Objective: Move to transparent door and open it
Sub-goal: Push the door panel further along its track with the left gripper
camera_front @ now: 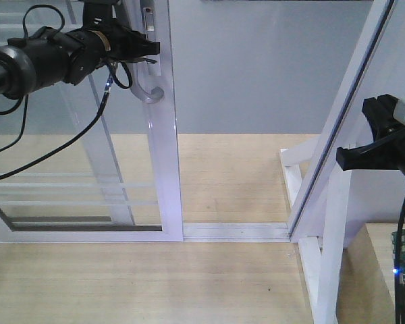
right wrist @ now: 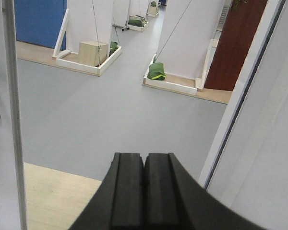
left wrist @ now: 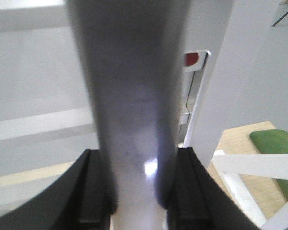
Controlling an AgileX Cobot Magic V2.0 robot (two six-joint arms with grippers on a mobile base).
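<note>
My left tool [camera_front: 147, 52] is clenched around the curved pull handle [camera_front: 150, 93], at 11 o'clock in the front view. The transparent door [camera_front: 163, 175] carrying it fills the 9 o'clock side. My right tool [right wrist: 144, 191], at 3 o'clock, has its pads pressed together.

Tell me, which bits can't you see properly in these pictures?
- Front view: the transparent door's top is cut off by the picture's upper edge.
- Front view: the left gripper covers the handle's upper part.
- Left wrist view: the handle is too close, blurred, and partly hides the red mark.
- Front view: the right gripper runs off the right edge.
</note>
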